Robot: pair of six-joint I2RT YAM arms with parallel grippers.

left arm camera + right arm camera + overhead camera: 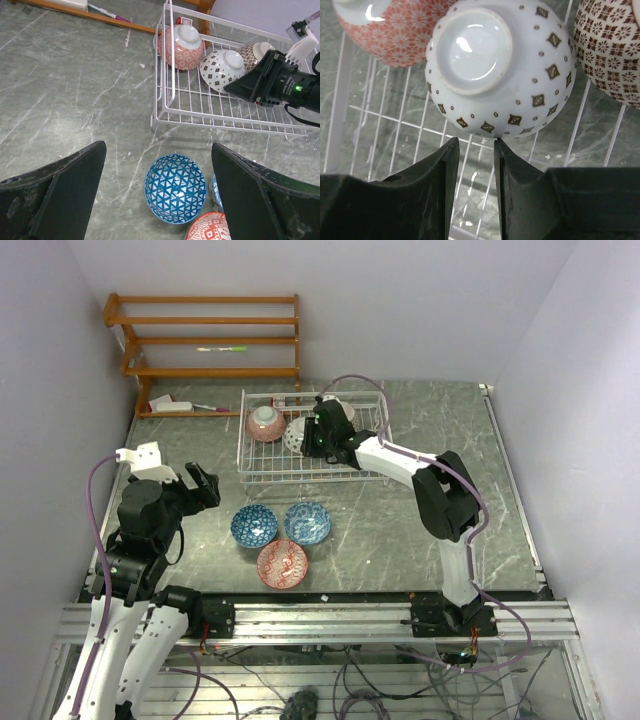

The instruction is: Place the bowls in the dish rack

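Marbled grey table [390,540] under dish rack [262,455], black-and-white bowl [500,75] (foot ring outward) at tips of narrowly parted right claw [475,142].

Top camera looks down from behind; both wrist cameras share the dish rack [200,121]

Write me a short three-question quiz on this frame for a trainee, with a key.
1. True or false: three bowls are in the white wire dish rack.
2. Which bowl sits just ahead of the right gripper's jaws?
A) red floral bowl
B) white bowl with diamond marks
C) blue triangle-patterned bowl
3. Fill in: the left gripper's jaws stand ___, with nothing between them.
Key: 1 true; 2 B; 3 open.
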